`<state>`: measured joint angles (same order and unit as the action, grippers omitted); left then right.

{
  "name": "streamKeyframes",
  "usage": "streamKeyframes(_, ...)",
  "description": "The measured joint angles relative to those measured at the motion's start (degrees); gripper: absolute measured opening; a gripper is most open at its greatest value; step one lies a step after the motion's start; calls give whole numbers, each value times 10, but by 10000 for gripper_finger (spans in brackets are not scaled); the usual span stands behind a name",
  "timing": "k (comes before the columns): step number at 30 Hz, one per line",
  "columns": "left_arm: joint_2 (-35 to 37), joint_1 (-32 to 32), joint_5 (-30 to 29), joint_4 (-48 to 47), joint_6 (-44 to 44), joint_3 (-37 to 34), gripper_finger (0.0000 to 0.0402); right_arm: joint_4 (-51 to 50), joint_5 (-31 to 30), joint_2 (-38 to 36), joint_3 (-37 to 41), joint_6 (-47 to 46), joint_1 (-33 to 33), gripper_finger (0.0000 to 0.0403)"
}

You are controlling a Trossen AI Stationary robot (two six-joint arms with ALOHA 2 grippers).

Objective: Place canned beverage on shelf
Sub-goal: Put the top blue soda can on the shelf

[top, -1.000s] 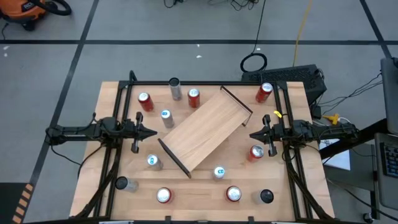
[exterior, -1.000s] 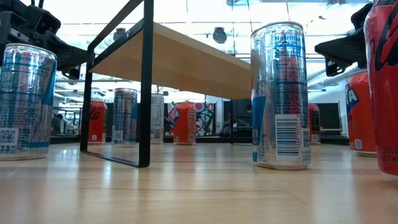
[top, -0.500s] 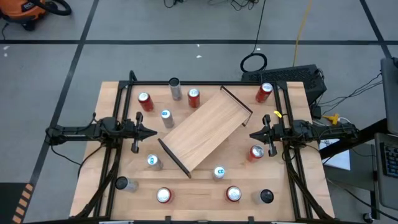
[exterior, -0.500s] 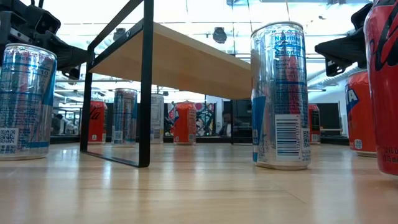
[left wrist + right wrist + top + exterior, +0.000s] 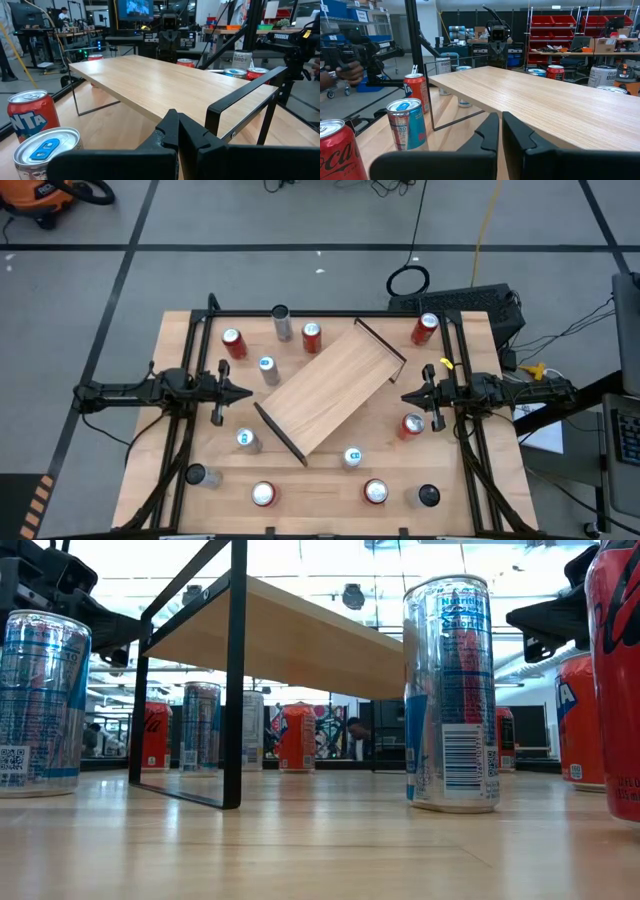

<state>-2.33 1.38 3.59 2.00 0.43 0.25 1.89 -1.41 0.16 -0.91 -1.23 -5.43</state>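
The shelf point(image 5: 330, 392), a light-wood board on black end brackets, stands slantwise in the middle of the table, and its top is bare. It also shows in the left wrist view point(image 5: 150, 85) and the right wrist view point(image 5: 560, 100). Several cans stand on the tabletop around it, among them a blue-and-silver can point(image 5: 267, 370) and a red can point(image 5: 412, 425). My left gripper point(image 5: 248, 392) point(image 5: 176, 120) is shut and empty, level, just left of the shelf. My right gripper point(image 5: 404, 396) point(image 5: 499, 122) is shut and empty, level, just right of the shelf.
Red cans point(image 5: 232, 342) point(image 5: 311, 336) point(image 5: 424, 329) and a silver can point(image 5: 280, 320) stand along the far side. More cans point(image 5: 246, 440) point(image 5: 352, 458) point(image 5: 263, 495) point(image 5: 375, 492) point(image 5: 428, 496) stand along the near side. A black frame point(image 5: 300, 314) runs round the table's edge.
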Motion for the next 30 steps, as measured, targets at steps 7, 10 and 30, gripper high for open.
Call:
streamKeyframes(7, 0, 0, 5, -2, -49, 18, 0, 0, 0, 0, 0, 0, 0, 0)
streamKeyframes(10, 0, 0, 11, -12, -60, 42, 0, 0, 0, 0, 0, 4, 0, 0)
streamKeyframes(30, -125, 0, 22, -299, -11, 430, 0, 0, 0, 0, 0, 4, 0, 0)
